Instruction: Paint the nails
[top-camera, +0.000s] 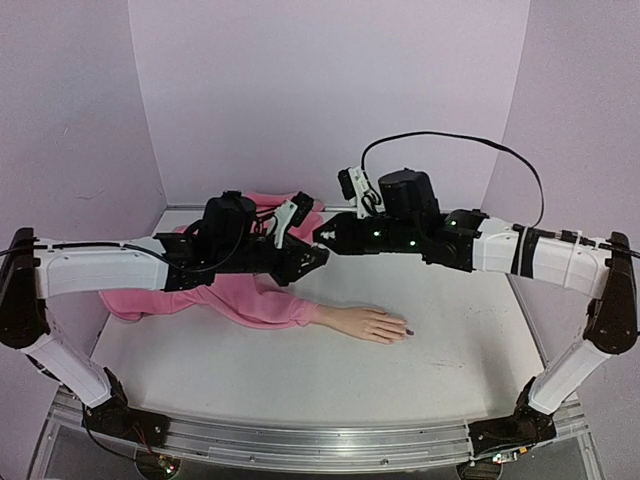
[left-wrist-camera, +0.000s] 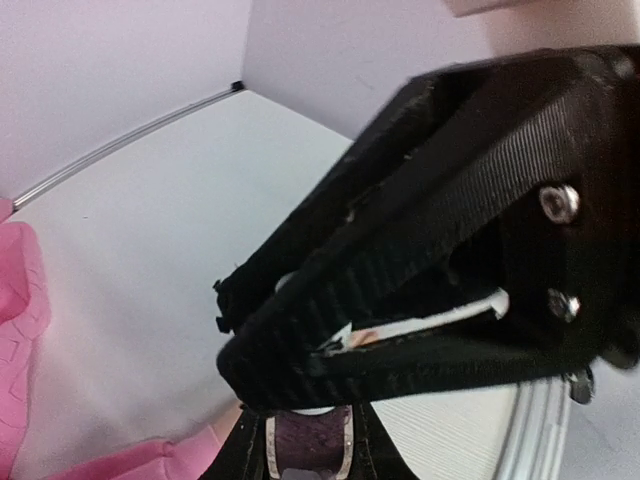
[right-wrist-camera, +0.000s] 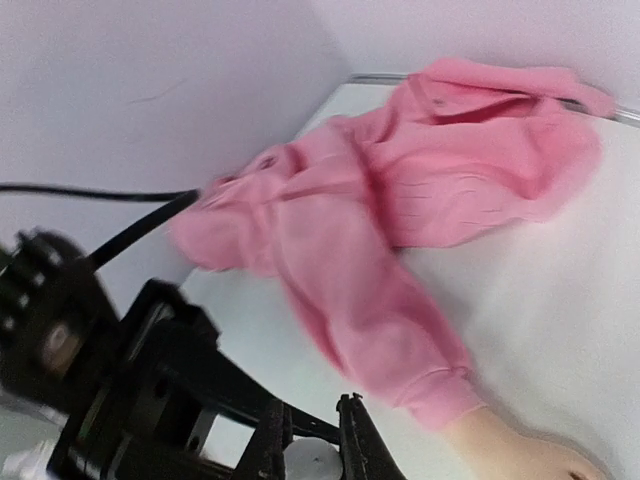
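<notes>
Left pincer (top-camera: 320, 256) and right pincer (top-camera: 319, 236) meet above the tabletop (top-camera: 250, 365); the step looks like recapping.
Left clamps the dark bottle (left-wrist-camera: 305, 452) and right pinches its white cap (right-wrist-camera: 311, 462). The hand (top-camera: 370, 323) lies below, its nails (top-camera: 408, 332) at the right end, one seemingly dark. Next: bring the cap and the bottle together.

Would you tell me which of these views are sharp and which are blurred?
Top external: sharp and evenly lit, mannequin hand crisp. Left wrist: the right gripper looms close and soft, hiding much of the table. Right wrist: blurred throughout, pink sleeve included.
</notes>
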